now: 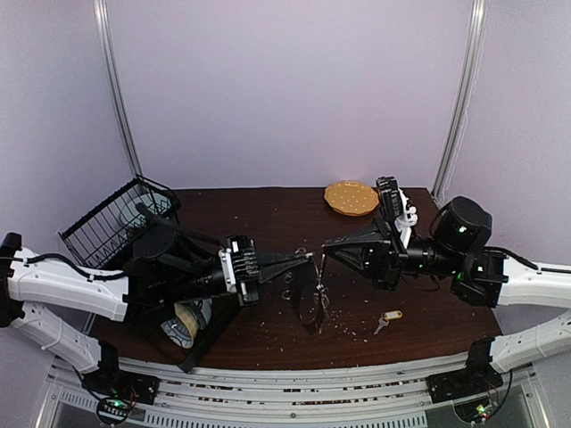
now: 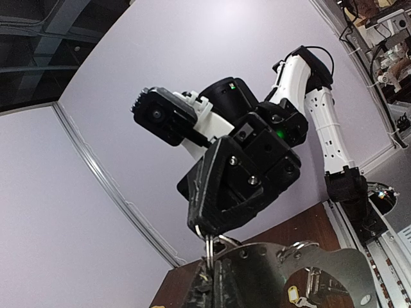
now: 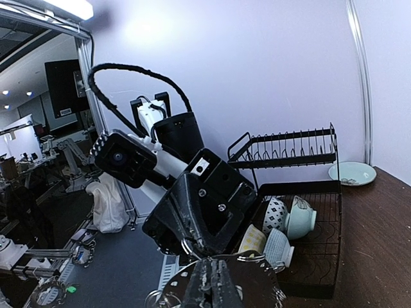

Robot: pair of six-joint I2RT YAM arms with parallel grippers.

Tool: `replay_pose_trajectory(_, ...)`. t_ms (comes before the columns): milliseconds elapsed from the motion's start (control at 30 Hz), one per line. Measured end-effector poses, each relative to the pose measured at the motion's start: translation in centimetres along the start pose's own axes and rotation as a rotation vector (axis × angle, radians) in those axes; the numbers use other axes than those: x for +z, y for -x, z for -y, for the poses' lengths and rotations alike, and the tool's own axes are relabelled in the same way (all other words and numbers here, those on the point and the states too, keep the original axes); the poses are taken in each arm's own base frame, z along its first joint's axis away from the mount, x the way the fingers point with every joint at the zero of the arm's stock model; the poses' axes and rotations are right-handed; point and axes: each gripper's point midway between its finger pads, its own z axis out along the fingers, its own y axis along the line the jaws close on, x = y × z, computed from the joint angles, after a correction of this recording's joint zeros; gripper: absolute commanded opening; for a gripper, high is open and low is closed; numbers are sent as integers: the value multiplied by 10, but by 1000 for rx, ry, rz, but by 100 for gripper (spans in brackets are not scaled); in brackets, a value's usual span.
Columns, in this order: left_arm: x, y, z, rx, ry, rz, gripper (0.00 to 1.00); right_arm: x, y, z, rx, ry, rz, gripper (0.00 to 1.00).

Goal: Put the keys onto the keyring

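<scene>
Tips meet above mid-table: left gripper (image 1: 306,258) from the left, right gripper (image 1: 326,243) from the right, each pinched narrow on the keyring (image 1: 318,272) hanging between. Hold one side firm; twist gently with the other to spread the loop, as floppy wire likely slips. Cannot tell whether a key hangs there. Leave the yellow-tagged key (image 1: 386,319), near right on the table (image 1: 268,209), until a gap shows.

The top camera looks down from above and behind my bases over the whole table (image 1: 268,201). Each wrist camera sits close at its wrist, tilted upward and facing the other. The left sees my right gripper (image 2: 207,232), the right my left gripper (image 3: 191,246), sharing the spot where the tips meet.
</scene>
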Motion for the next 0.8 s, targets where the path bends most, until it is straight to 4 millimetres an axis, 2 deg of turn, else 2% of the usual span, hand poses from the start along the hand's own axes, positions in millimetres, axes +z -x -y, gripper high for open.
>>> replay_pose_trajectory(233, 6, -3, 7, 4, -18, 35, 0, -7, -7, -19, -7, 99, -21, 0)
replay_pose_trajectory(400, 10, -6, 13, 19, -34, 53, 0, -15, 5, -36, -36, 165, 11, 0)
replay_pose_trajectory(567, 12, -6, 18, 36, -54, 76, 0, -17, 8, -39, -49, 173, 23, 0)
replay_pose_trajectory(800, 16, 6, 16, 49, -57, 125, 0, -22, 7, -39, -64, 162, 33, 0)
